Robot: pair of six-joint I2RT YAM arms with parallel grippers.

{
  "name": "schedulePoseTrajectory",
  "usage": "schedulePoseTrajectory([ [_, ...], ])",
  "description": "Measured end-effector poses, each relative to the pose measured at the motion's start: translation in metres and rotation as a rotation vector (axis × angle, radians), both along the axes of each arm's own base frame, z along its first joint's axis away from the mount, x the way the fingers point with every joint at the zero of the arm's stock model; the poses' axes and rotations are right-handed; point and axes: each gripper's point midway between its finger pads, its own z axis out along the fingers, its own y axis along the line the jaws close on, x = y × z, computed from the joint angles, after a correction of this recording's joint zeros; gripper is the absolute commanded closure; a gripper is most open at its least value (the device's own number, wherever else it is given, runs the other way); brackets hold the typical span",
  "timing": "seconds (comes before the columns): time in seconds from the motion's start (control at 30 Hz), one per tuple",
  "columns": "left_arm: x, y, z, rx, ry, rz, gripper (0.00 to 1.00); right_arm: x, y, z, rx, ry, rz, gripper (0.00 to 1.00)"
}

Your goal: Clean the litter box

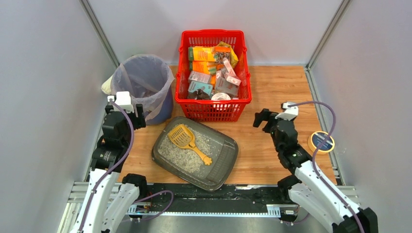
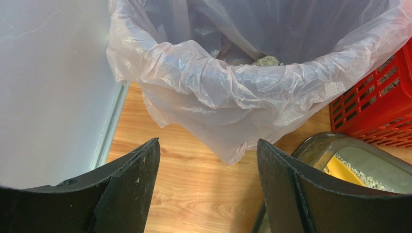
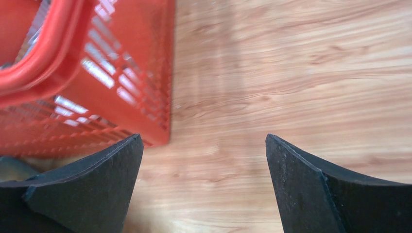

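The litter box [image 1: 221, 165] is a dark grey tray with pale gravelly litter near the table's front, below the red basket. A yellow slotted scoop [image 1: 187, 141] lies in it, handle toward the lower right. A corner of the tray [image 2: 316, 148] and the scoop [image 2: 342, 171] show in the left wrist view. My left gripper [image 1: 125, 112] is open and empty, to the left of the tray beside the bin; it also shows in the left wrist view [image 2: 208, 145]. My right gripper [image 1: 262, 118] is open and empty over bare wood right of the basket; it also shows in the right wrist view [image 3: 204, 141].
A round bin lined with a clear bag [image 1: 143, 80] stands at the back left; clumps of litter [image 2: 267, 60] lie inside it. A red mesh basket [image 1: 214, 109] full of packets is at the back centre. A yellow tape roll [image 1: 321, 141] lies at the right. Grey walls close three sides.
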Motion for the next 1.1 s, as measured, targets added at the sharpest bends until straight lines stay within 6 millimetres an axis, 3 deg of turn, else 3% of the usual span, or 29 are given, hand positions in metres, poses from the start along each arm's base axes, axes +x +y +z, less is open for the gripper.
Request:
schedulePoseTrajectory([
  [0.13, 0.001, -0.002, -0.002, -0.003, 0.009, -0.009, 0.18, -0.002, -0.035, 0.009, 0.023, -0.019, -0.118, 0.00],
  [0.3, 0.001, -0.003, 0.000, -0.011, -0.001, -0.012, 0.18, -0.004, -0.045, 0.024, -0.007, -0.037, -0.146, 0.00],
  [0.4, -0.001, -0.002, 0.004, -0.019, -0.022, -0.005, 0.18, -0.003, -0.048, 0.051, -0.024, -0.071, -0.147, 0.00],
  [0.53, -0.004, 0.002, 0.012, -0.035, -0.059, 0.025, 0.18, -0.003, -0.049, 0.108, -0.017, -0.176, -0.144, 0.00],
  [0.63, -0.007, 0.007, 0.018, -0.053, -0.086, 0.059, 0.18, -0.007, -0.052, 0.130, -0.025, -0.234, -0.143, 0.00],
  [0.73, -0.010, 0.010, 0.022, -0.068, -0.109, 0.077, 0.17, -0.010, -0.053, 0.134, -0.047, -0.266, -0.132, 0.00],
  [1.1, -0.018, 0.011, 0.040, -0.092, -0.202, 0.075, 0.17, -0.013, -0.052, 0.117, -0.128, -0.263, -0.091, 0.00],
])
